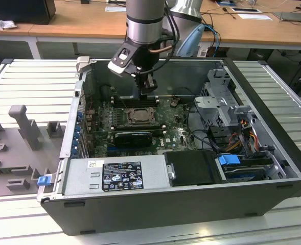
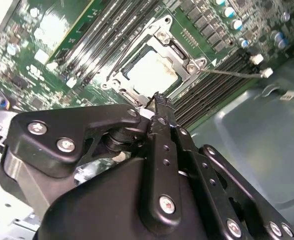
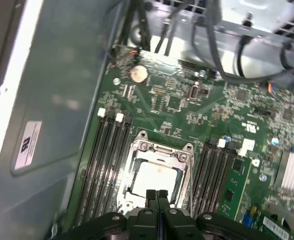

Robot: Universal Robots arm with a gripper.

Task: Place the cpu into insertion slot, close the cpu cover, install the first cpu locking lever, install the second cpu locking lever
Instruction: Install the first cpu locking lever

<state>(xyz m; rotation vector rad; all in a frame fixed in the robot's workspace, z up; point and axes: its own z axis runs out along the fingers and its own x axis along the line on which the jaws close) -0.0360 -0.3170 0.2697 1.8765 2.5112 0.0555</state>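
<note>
Black linkage arms of the end effector (image 3: 156,194) fill the near edge in both wrist views, and its two fingers (image 2: 157,102) meet tip to tip, pressed together with nothing between them.

Just under and slightly ahead of those tips lies the cpu (image 3: 155,179), pale face up and flat in the insertion slot (image 3: 130,175). The cpu cover (image 3: 159,149) lies down around it, so the chip's face shows through the square cut-out. The frame's edges run parallel to the chip's edges. In the second wrist view a thin metal rod (image 2: 231,72) reaches from one corner of the frame out over the neighbouring memory slots (image 2: 206,95). I cannot tell whether it is latched.

Long black memory slots (image 3: 104,165) flank the socket on both sides of the fingers, close against the frame's edges. Beyond one bank the grey case wall (image 3: 52,100) rises. Beyond the other stands a green card (image 3: 236,186) on edge. Further ahead of the tips sit a coin battery (image 3: 138,74) and a bundle of dark cables (image 3: 211,30).

In the exterior view the end effector (image 1: 149,92) hangs inside the open computer case (image 1: 273,153), just above the board at the socket's far edge, with free room overhead. The power supply (image 1: 119,176) and drive cage (image 1: 227,102) stand well apart from it. The case rests on a slatted desk (image 1: 27,76).
</note>
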